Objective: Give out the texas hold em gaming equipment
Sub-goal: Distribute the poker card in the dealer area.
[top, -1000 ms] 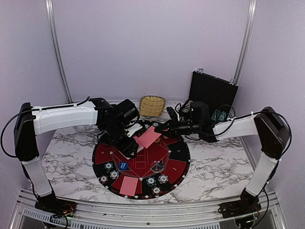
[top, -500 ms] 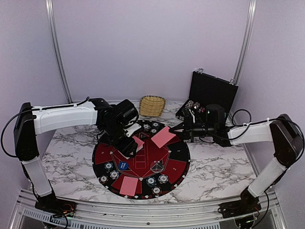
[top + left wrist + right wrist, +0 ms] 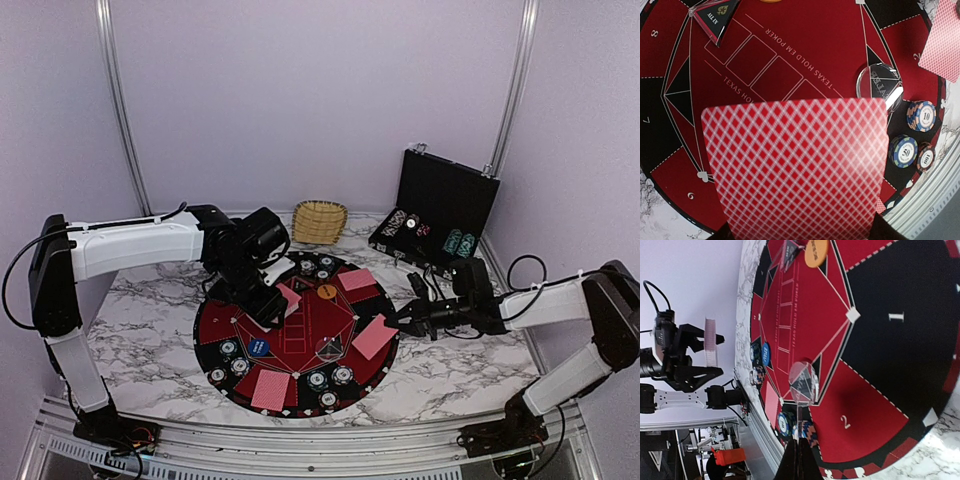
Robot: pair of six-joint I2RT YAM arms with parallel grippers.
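My left gripper (image 3: 268,303) hangs over the far left of the mat, shut on a stack of red-backed cards (image 3: 795,170) that hides its fingers in the left wrist view. Low over the mat's sector 2, my right gripper (image 3: 398,322) is shut on a single red-backed card (image 3: 375,337). That card shows edge-on (image 3: 799,420) in the right wrist view. One card (image 3: 357,280) lies on the far right sector, another (image 3: 270,388) on the near sector. Poker chips (image 3: 317,379) sit in small groups round the mat. An orange disc (image 3: 326,291) and a blue disc (image 3: 259,347) lie on it.
The round black-and-red mat (image 3: 215,320) lies on the marble table. A clear round marker (image 3: 329,347) stands near its middle. A wicker basket (image 3: 319,221) stands at the back. An open black chip case (image 3: 440,210) stands at the back right.
My right gripper has carried a card away from the stack, rightward and toward the near side, to sector 2. A card now shows lying on the far right sector. The left arm stayed put.
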